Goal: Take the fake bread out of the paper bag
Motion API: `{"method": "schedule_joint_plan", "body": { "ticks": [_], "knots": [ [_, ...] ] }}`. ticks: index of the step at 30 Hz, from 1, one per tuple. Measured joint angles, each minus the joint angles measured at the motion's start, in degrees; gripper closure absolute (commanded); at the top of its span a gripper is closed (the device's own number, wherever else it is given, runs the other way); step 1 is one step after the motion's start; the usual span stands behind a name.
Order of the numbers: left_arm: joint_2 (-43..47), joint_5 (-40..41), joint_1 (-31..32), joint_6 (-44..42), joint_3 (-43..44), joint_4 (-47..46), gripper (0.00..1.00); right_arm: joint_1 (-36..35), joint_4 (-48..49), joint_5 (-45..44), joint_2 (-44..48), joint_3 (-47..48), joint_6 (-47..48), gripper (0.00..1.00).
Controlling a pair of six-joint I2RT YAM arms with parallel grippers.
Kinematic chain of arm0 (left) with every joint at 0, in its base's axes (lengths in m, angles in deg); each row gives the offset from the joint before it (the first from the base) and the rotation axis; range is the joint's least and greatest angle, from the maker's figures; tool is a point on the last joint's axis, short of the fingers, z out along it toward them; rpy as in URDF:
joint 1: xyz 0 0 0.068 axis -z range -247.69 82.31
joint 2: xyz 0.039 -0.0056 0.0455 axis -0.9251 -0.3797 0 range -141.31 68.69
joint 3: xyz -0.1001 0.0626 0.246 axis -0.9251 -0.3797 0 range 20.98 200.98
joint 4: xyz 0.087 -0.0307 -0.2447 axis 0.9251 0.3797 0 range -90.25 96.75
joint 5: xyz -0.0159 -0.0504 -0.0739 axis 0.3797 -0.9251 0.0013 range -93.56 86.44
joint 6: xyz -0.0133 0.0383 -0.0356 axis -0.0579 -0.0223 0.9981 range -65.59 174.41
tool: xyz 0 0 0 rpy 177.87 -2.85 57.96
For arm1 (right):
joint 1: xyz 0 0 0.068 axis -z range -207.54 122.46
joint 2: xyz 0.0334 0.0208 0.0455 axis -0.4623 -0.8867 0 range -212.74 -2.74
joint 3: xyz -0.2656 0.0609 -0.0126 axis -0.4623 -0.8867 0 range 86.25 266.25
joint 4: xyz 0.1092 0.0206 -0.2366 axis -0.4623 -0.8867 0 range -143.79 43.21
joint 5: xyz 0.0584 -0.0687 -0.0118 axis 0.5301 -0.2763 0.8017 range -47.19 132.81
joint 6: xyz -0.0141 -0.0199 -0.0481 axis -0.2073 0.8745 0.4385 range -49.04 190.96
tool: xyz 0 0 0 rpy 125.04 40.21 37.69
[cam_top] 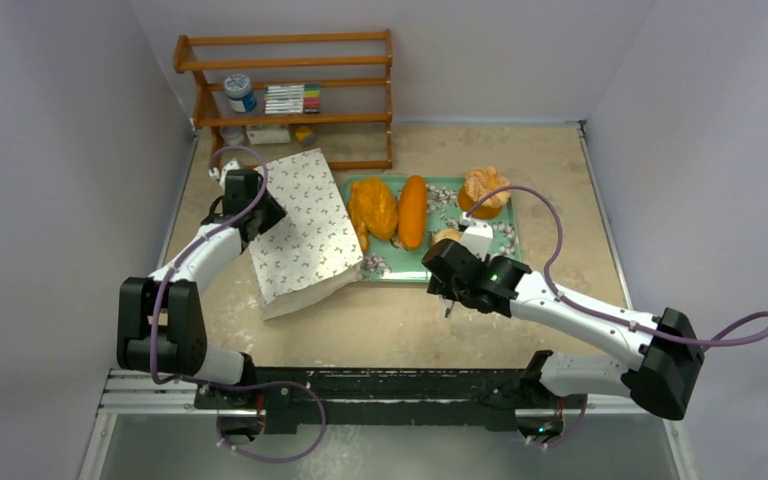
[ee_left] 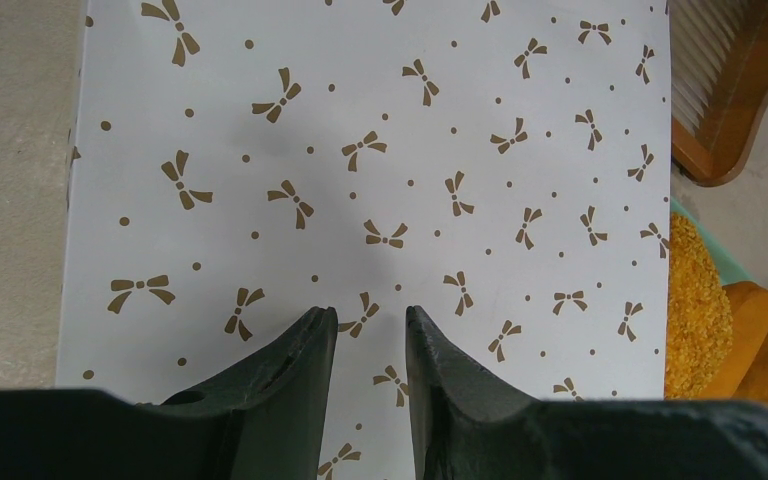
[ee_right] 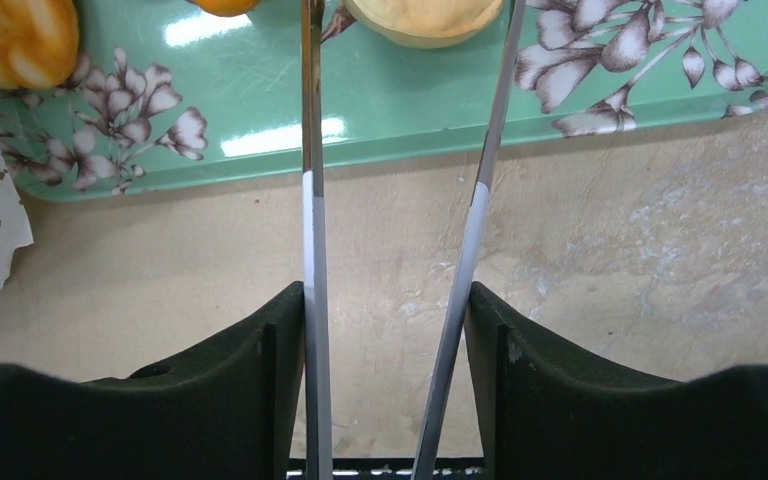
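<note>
Right gripper (ee_right: 385, 295) clamps tongs (ee_right: 310, 240), their prongs spread.
Left gripper (ee_left: 370, 312) stands narrowly parted over the paper bag (cam_top: 305, 225), whose length runs far-to-near.

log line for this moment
left gripper: over paper bag, grip unclear | right gripper: holds tongs at green tray | visible fake bread: on tray
</note>
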Motion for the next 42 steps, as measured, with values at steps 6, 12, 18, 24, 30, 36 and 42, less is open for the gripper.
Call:
{"method": "schedule_joint_plan", "body": {
  "ticks": [6,12,18,24,30,36,42],
  "knots": [
    [0.0,0.0,0.0,0.0,0.0,0.0,0.68,-1.2,-2.2,-1.2,0.3,1.9,-1.1,0.43],
    [0.0,0.0,0.0,0.0,0.0,0.0,0.68,-2.3,-5.2,-1.9,2.3,2.9,-2.4,0.43],
    [0.0,0.0,0.0,0.0,0.0,0.0,0.68,-5.7,-10.0,-3.8,2.6,8.0,-4.9,0.44],
    [0.0,0.2,0.0,0.0,0.0,0.0,0.68,-12.9,-17.2,-8.7,0.1,16.9,-7.8,0.44],
    [0.0,0.4,0.0,0.0,0.0,0.1,0.68,-18.7,-21.5,-13.2,-2.6,23.1,-8.6,0.46],
    [-0.6,0.3,0.0,0.0,1.0,1.0,0.68,-25.5,-21.6,-15.8,-2.5,25.7,-5.4,0.45],
    [-3.8,-0.3,0.0,0.0,4.0,1.4,0.68,-35.8,-22.4,-16.6,-2.5,27.7,-3.0,0.45]
  ]
}}
